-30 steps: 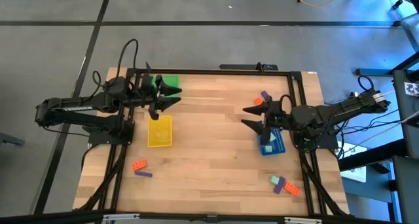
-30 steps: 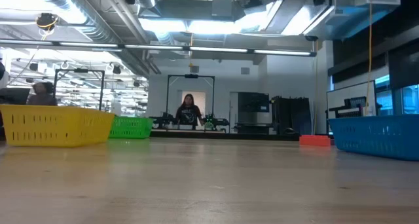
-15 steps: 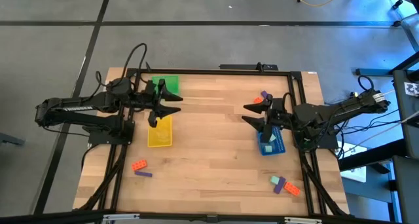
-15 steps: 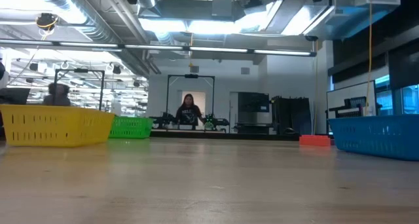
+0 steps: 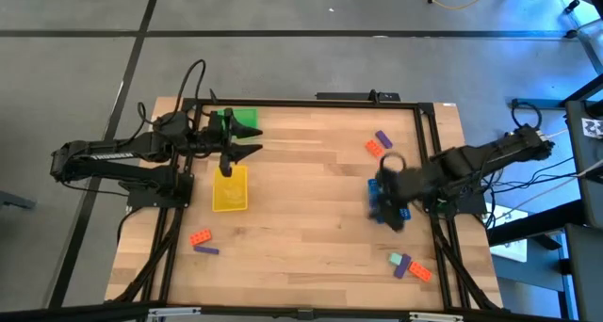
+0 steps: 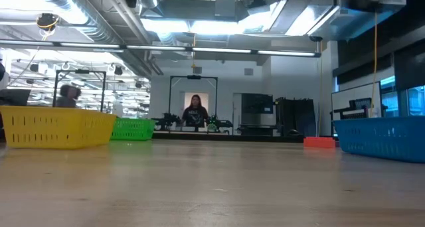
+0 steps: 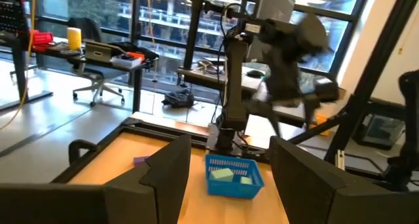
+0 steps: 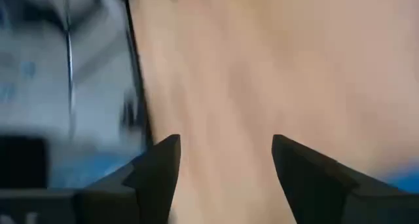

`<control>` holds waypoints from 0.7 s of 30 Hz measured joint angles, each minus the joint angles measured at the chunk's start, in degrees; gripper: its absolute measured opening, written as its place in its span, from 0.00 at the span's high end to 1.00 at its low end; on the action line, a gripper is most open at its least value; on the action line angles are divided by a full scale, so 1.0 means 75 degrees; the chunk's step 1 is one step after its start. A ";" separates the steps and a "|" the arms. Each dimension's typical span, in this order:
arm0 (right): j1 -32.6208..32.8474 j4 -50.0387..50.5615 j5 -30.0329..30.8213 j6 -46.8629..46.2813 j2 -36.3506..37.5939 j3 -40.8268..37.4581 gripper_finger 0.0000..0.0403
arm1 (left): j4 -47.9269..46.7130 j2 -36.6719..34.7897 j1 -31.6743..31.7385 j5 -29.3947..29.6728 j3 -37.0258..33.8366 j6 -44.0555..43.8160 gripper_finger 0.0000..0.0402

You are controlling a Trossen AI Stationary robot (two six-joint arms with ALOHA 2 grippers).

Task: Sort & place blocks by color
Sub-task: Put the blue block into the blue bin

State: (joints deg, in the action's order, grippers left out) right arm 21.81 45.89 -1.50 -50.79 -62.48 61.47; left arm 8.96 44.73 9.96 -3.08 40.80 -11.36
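The blocks lay scattered on your counter [image 5: 311, 218]: an orange one [image 5: 201, 237] and a purple one [image 5: 206, 249] near the front left corner, an orange one [image 5: 374, 148] and a purple one [image 5: 383, 138] toward the back right, and a teal, purple and orange cluster [image 5: 410, 265] near the front right corner. Two teal blocks [image 7: 229, 175] sat in the blue tray [image 7: 234, 177]. Your left gripper [image 5: 247, 141] hung between the green tray [image 5: 243, 120] and the yellow tray [image 5: 230, 190], jaws apart and empty. Your right gripper [image 5: 391, 195] was over the blue tray at the right edge, blurred, jaws spread with nothing between them.
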 joint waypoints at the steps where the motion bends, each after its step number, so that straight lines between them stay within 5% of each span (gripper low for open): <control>1: 0.0242 0.0332 -0.0489 -0.0464 -0.0107 0.0003 0.40 | -0.0008 0.0000 0.0000 0.0051 0.0000 -0.0009 0.50; 5: 0.1543 0.1367 -0.1364 -0.2262 -0.0598 0.0003 0.40 | -0.0004 0.0000 0.0000 0.0226 0.0000 -0.0031 0.50; 11: 0.3235 0.1511 -0.0687 -0.4873 -0.1684 0.0003 0.40 | 0.0005 0.0000 0.0000 0.0585 -0.0001 -0.0069 0.50; 21: 0.3631 0.1205 -0.0932 -0.5368 -0.3643 0.0003 0.40 | 0.0010 0.0000 0.0000 0.0732 0.0000 -0.0342 0.50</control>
State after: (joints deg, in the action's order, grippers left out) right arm 49.04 54.93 -8.49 -91.05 -89.80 61.49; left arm 9.04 44.73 9.96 2.42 40.79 -13.93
